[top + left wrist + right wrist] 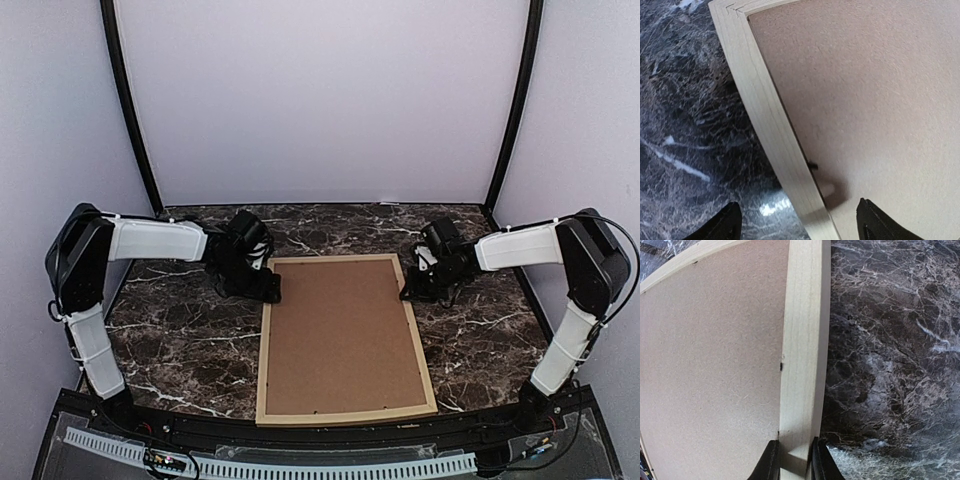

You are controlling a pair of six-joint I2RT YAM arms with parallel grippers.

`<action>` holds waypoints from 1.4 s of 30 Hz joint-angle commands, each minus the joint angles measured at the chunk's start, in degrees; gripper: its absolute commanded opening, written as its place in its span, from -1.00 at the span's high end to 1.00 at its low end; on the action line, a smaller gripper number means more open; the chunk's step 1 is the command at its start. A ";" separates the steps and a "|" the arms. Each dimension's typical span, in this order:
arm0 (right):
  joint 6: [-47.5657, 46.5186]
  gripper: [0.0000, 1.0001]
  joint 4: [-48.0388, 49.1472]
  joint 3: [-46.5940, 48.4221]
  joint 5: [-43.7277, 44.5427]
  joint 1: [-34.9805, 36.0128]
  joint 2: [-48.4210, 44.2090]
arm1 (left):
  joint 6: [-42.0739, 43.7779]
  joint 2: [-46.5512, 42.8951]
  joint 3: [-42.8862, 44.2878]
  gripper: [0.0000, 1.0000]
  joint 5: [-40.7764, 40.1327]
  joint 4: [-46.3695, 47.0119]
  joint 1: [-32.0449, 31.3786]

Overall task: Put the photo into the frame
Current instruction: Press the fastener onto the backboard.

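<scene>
- The right end effector (pixel 795 460) is clamped on the right rail of the frame (pixel 262 370), near its far corner. The left end effector (pixel 799 217) stands wide apart, one finger on either side of the left rail, gripping nothing.
- The tabletop (pixel 180 340) carries the frame flat at its centre, between the two end effectors.
- The frame lies back side up. Its long axis runs from the near edge of the tabletop toward the far edge.
- The backing board (pixel 340 335) fills the frame opening. The photo is not visible, and whether it lies beneath the board cannot be told.
- A small dark tab (pixel 811 165) sits at the inner edge of the left rail.
- Judged step: securing the back. The next move probably calls for the left end effector to work the tab while the right one steadies the frame.
</scene>
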 commanded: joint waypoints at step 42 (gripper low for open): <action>0.91 0.80 1.77 -3.10 0.31 0.44 1.90 | -9.03 -11.49 -16.06 -0.64 1.62 -2.27 -6.96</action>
